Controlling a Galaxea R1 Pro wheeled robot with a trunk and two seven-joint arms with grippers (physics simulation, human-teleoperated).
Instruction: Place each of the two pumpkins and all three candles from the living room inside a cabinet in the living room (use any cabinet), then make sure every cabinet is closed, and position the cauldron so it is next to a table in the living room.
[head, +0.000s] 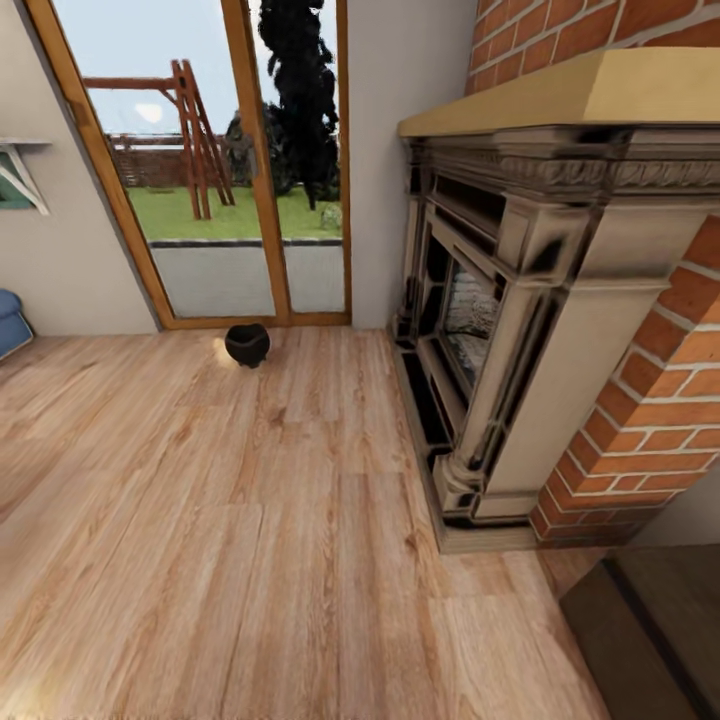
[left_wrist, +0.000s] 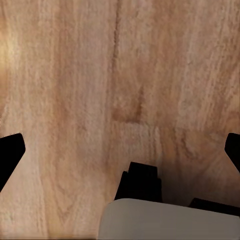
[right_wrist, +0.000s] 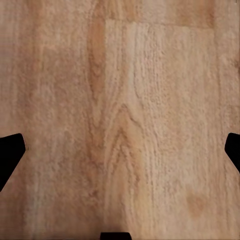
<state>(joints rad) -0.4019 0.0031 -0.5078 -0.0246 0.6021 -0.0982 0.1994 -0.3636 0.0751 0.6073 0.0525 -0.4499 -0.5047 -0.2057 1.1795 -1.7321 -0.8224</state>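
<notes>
The left gripper (left_wrist: 120, 145) has its two black fingertips (left_wrist: 10, 152) spread wide, one at each side edge of the left wrist view, and nothing is between them. Under them lies only the wooden floor (left_wrist: 100, 75) with its pale brown grain. A black part and a light grey part of the robot's body (left_wrist: 165, 220) show at the near edge of that view.

The right gripper (right_wrist: 120, 150) is in the same state — its dark fingertips (right_wrist: 10, 152) stand far apart at the two side edges of the right wrist view, and they hold nothing. Below them there is again the plank floor (right_wrist: 125, 100), with a long oval grain pattern in the middle.

In the head view the cauldron (head: 247, 344) stands on the floor at about 9 o'clock, far from the camera, just in front of the glass door (head: 200, 160) with the orange wooden frame. It is small, round and black, upright, and nothing touches it. Through the glass one sees grass, a wooden swing frame and a dark tree.

At 2 to 3 o'clock stands the carved fireplace (head: 500, 330) — grey, with a yellow mantel top, set in a red brick wall (head: 660, 400). A blue piece of furniture (head: 10, 320) shows at 9 o'clock, at the picture edge. At 5 o'clock, in the corner, a dark brown flat surface (head: 650, 630) shows; what it is I cannot tell.
</notes>
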